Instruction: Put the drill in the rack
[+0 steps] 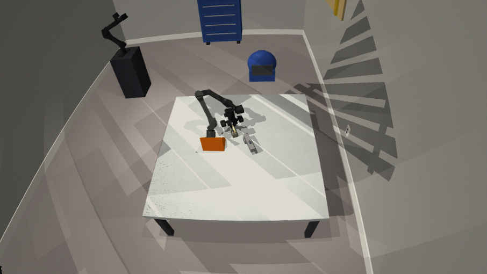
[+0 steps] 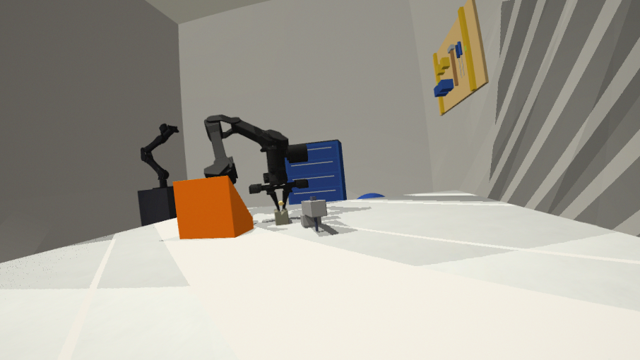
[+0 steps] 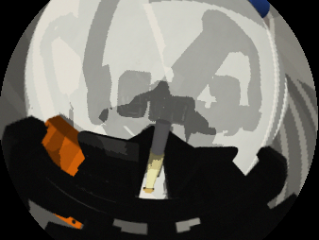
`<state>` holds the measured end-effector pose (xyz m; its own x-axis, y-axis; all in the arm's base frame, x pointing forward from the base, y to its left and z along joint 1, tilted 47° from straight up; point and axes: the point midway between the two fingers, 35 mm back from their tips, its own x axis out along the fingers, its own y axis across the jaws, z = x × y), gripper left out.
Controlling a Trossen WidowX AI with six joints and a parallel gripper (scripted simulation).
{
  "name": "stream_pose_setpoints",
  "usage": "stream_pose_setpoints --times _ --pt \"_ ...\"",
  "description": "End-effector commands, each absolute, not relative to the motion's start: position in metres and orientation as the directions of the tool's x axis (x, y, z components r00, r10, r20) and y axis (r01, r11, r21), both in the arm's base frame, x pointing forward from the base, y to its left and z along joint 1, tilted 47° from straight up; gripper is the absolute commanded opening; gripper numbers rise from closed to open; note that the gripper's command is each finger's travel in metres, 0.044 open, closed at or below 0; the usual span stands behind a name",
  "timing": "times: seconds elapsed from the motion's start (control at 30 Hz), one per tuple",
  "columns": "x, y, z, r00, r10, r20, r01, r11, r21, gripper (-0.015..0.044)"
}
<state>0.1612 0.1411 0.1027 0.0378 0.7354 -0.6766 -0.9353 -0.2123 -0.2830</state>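
Observation:
My gripper [image 1: 233,126] [image 2: 280,208] [image 3: 158,128] points down and is shut on the drill [image 1: 234,130] [image 2: 281,203] [image 3: 153,172], a thin rod with a grey part and a yellow part. The small olive rack [image 1: 234,134] [image 2: 281,218] stands on the table directly below the fingertips. The drill is over the rack or at its notch; whether it touches cannot be told. The grey holder [image 1: 247,138] [image 2: 314,207] stands to the right of the rack, apart from the gripper. A small dark blue part [image 1: 250,142] [image 2: 316,224] shows on it, perhaps the key.
An orange block [image 1: 213,144] [image 2: 203,209] [image 3: 63,144] stands left of the rack, close in front of the arm's base. The white table [image 1: 245,200] bears these things. A blue cabinet [image 1: 221,20] and a second arm on a black pedestal [image 1: 131,74] stand beyond the table.

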Motion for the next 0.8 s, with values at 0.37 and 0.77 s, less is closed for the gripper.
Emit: stream_pose_setpoints --times 0.37,0.77 --pt "0.161 0.153 0.090 0.035 0.733 -0.680 -0.939 -0.209 -0.274 0.0000" --pt "0.159 0.156 0.082 0.035 0.733 -0.679 -0.939 -0.209 -0.274 0.0000"
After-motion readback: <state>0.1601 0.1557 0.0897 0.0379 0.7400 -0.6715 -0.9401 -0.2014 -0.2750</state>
